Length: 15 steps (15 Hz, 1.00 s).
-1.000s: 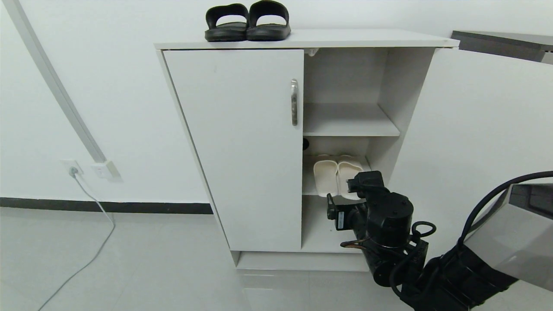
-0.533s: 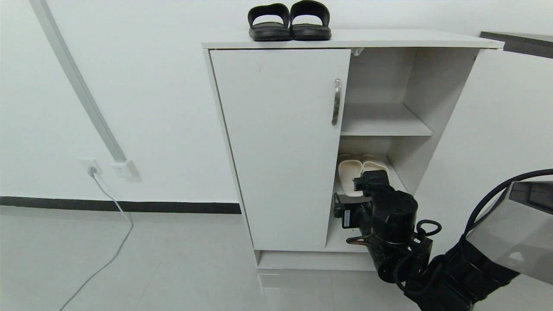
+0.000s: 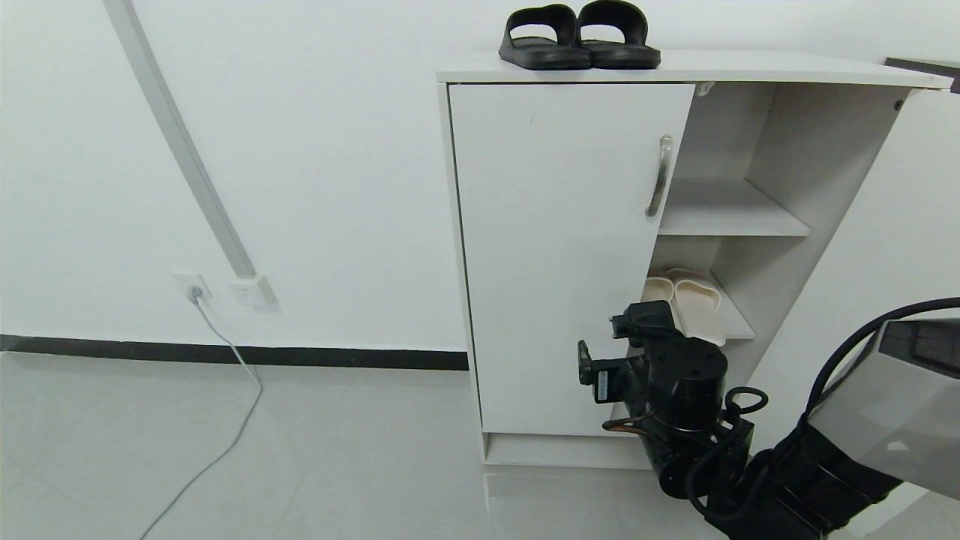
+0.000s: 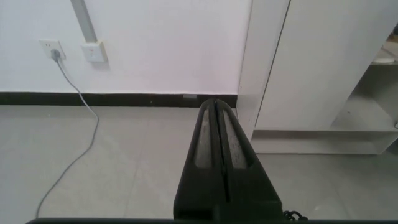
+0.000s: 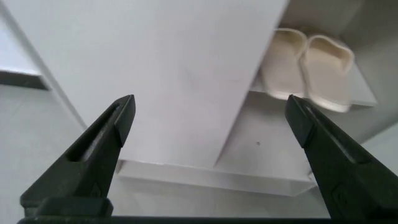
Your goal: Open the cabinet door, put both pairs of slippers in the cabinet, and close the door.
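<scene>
A white cabinet stands against the wall, with its left door closed and its right door swung wide open. A black pair of slippers rests on the cabinet top. A cream pair of slippers lies on the middle shelf inside the open half. My right gripper is open and holds nothing; it is low in front of the closed door's inner edge, a short way from the cream pair. My left gripper is shut and empty, over the floor to the left of the cabinet.
A wall socket with a grey cable trailing over the floor and a slanted wall conduit lie left of the cabinet. The upper shelf holds nothing. Bare grey floor tiles spread in front and to the left.
The head camera has moved, so the cabinet now appears farther right. My right gripper, before in front of the open compartment, is now in front of the closed door's inner edge.
</scene>
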Available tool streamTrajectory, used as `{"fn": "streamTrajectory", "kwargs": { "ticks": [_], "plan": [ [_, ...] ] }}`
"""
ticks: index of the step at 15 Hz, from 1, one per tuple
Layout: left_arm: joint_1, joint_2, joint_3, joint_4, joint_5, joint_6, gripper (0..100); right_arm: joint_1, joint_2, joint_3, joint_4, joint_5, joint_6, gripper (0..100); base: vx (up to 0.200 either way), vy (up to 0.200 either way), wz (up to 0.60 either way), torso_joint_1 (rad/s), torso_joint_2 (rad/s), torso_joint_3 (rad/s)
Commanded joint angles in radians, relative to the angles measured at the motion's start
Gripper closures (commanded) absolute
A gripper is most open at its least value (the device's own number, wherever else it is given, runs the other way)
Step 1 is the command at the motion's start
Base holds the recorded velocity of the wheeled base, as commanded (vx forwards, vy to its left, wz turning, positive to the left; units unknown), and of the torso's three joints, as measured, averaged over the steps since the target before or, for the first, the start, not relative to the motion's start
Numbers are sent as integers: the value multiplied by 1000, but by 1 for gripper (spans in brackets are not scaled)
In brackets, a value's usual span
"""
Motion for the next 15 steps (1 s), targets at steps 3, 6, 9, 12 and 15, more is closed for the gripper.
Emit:
{"fn": "streamTrajectory", "kwargs": {
  "ticks": [3, 6, 9, 12, 15],
  "plan": [
    [0, 0, 0, -1, 0, 0, 100, -2, 14, 1, -4, -3, -1, 0, 0, 0, 0, 0, 0, 0],
    [0, 0, 0, -1, 0, 0, 100, -1, 16, -3, -10, -3, -3, 0, 0, 0, 0, 0, 0, 0],
    [0, 0, 0, -1, 0, 0, 100, -2, 16, -3, -12, -2, -1, 0, 0, 0, 0, 0, 0, 0],
    [0, 0, 0, -1, 0, -2, 100, -1, 16, -3, -12, -2, -1, 0, 0, 0, 0, 0, 0, 0],
    [0, 0, 0, -1, 0, 0, 100, -1, 16, -1, -10, 0, -3, 0, 0, 0, 0, 0, 0, 0]
  ]
}}
